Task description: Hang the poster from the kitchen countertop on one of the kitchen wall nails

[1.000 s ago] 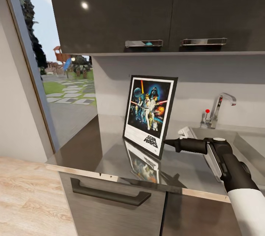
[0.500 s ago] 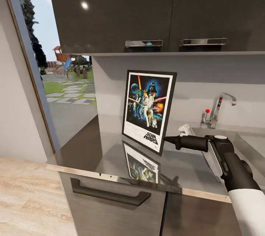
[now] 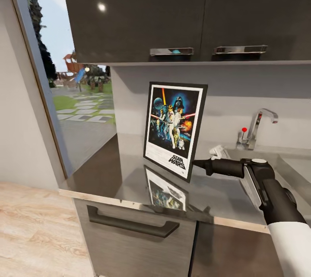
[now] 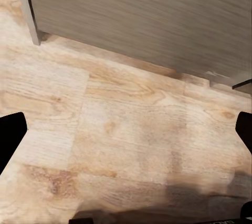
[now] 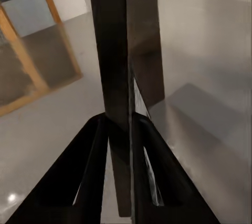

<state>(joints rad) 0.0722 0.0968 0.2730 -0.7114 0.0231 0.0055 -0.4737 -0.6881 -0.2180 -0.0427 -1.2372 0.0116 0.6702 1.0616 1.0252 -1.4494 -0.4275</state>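
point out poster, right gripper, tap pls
poster [image 3: 174, 129], head view, on the artwork.
right gripper [image 3: 194, 164], head view, fingertips at the frame's lower right edge.
tap [image 3: 258, 126], head view, on the spout's upright.

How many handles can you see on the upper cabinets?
2: the left handle above the poster, the right handle above the tap. Others may lie beyond the frame.

Poster [image 3: 175, 130] above countertop [image 3: 103, 173], left of tap [image 3: 257, 130].
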